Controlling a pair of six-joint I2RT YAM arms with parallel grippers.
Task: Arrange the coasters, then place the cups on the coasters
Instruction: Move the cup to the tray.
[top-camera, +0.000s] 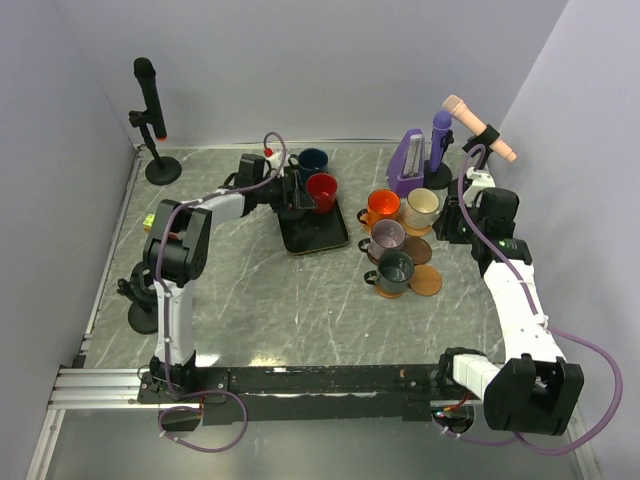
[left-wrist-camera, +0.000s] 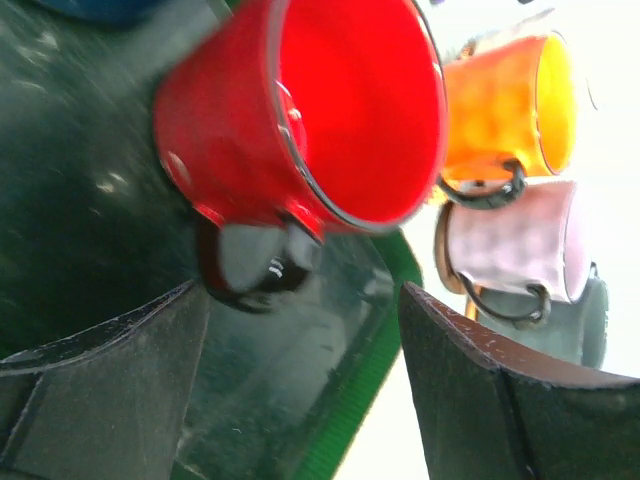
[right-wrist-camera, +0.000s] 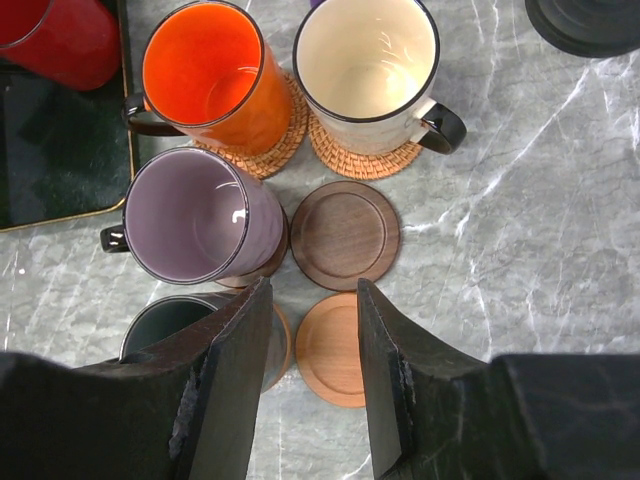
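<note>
My left pincer stands wide open and holds nothing. The red cup sits just ahead at twelve o'clock, its dark handle hanging toward the gap, though that wrist view is blurred. The top view places it on the black tray and shows the navy cup clearly at eleven o'clock from it.

My right pincer hangs partly open and empty above the surface. A bare tan coaster shows between its fingers, with a bare dark coaster at twelve. Beyond them the orange cup and cream cup stand on woven coasters. The mauve cup is at ten. One finger covers part of the grey-green cup.
</note>
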